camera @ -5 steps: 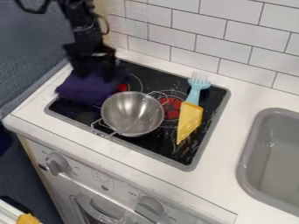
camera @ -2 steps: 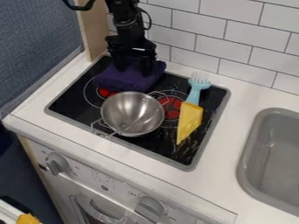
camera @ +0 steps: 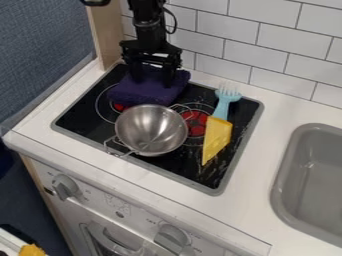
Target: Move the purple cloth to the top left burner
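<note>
At twelve o'clock from the steel pot [camera: 151, 131], in the camera view, the purple cloth [camera: 148, 93] lies bunched on the black stovetop [camera: 77, 117]. Above it hangs the gripper [camera: 154, 77], open, its fingers apart at the cloth. Yellow cheese [camera: 216, 138] sits at three o'clock from the pot.

You've got a metal bowl [camera: 151, 130] mid-frame on the cooktop [camera: 220, 181] — right of it, yellow cheese [camera: 216, 139] touching a light-blue fork [camera: 226, 103] — and a grey sink [camera: 314, 185] at right.

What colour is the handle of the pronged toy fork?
The fork's handle is light blue, clearest in the camera view.
</note>
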Robot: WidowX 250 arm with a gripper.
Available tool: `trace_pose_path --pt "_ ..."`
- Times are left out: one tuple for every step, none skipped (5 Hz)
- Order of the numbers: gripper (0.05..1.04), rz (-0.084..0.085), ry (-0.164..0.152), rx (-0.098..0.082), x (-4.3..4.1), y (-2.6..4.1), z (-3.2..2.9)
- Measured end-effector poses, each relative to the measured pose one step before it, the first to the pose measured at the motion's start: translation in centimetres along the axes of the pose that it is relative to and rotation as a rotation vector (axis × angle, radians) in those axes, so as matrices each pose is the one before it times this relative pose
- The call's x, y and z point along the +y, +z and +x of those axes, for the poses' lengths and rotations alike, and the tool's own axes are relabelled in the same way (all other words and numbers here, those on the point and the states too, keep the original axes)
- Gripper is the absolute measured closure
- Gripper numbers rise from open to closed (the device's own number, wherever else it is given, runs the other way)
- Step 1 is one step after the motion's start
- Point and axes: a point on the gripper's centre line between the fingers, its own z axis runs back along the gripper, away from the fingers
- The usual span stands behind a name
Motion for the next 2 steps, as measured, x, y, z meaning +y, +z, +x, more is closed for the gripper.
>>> trace_pose_path --pt "0.085 0.0092 0.0024 -0.1131 -0.051 5.142 0.958" --pt "0.085 -0.0138 -0.0171 -0.0017 -0.282 0.927 -1.014"
